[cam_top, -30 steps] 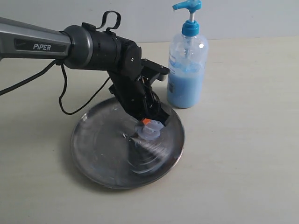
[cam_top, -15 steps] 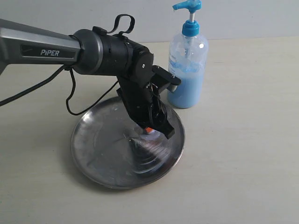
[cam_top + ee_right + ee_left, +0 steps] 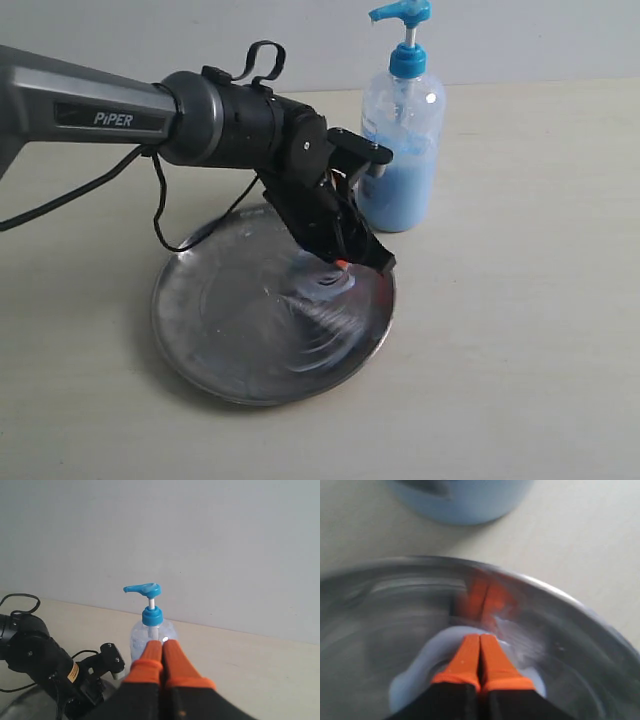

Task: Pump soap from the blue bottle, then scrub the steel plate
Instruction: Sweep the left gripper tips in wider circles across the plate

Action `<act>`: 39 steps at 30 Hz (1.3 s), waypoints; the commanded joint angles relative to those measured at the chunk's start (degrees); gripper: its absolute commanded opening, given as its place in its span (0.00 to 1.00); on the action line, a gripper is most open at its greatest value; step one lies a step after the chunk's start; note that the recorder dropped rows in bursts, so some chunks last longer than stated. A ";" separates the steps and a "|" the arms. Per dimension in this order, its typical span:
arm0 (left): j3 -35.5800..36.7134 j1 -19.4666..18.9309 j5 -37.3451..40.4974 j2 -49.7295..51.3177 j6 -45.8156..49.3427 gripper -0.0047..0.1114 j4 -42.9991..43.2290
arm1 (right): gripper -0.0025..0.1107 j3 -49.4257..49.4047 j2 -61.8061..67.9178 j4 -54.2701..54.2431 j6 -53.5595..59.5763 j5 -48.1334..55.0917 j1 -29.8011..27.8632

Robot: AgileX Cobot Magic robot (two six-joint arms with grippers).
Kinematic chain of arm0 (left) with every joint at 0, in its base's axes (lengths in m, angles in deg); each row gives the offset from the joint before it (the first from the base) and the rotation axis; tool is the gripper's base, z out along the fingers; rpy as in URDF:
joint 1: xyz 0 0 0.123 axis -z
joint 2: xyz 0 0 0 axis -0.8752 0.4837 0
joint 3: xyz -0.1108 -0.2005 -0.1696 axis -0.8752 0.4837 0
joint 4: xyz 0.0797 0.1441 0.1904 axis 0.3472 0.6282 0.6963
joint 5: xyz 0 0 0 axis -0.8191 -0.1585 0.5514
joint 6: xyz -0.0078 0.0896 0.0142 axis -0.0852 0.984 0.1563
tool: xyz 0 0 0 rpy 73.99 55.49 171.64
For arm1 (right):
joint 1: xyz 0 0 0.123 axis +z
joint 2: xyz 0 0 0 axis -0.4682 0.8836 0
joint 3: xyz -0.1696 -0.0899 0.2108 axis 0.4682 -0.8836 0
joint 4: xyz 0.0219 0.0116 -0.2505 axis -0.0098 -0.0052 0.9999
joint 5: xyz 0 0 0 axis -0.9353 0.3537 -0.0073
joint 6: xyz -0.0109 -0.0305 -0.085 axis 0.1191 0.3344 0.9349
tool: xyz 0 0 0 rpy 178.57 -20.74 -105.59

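While soap (image 3: 420,672) lay half hidden beneath it, my left gripper (image 3: 480,639), jaws together, touched the steel plate (image 3: 580,645).

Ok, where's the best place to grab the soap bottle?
Probably the narrow blue collar under the pump, from the right in the exterior view: the bottle stands upright, its body looks wide, and the left gripper crowds the other side.

Bright, even, diffuse light, faint soft shadow beside steel plate (image 3: 200,330), streaky glare on its surface, left wrist view smeared, blue bottle (image 3: 462,500) out of focus there.
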State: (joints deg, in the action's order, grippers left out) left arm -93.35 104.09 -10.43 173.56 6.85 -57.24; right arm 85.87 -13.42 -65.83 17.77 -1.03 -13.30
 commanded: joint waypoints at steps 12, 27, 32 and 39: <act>1.32 -1.09 14.99 2.12 0.87 0.04 -0.85 | 0.02 -0.27 -0.42 0.06 0.33 -0.07 0.07; 1.32 0.65 -0.03 2.12 0.87 0.04 -5.26 | 0.02 -0.27 -0.42 0.06 0.43 -0.07 0.07; 1.32 -1.28 -1.15 2.10 0.33 0.04 -5.00 | 0.02 -0.27 -0.42 0.06 0.43 -0.07 0.07; 1.32 -4.05 2.48 -0.52 -2.35 0.04 -2.19 | 0.02 -0.27 -0.42 0.06 0.43 -0.07 0.07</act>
State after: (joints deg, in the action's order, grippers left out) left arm -93.01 101.05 -11.86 173.24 5.30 -61.34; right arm 85.87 -13.42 -65.83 17.77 -1.03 -13.30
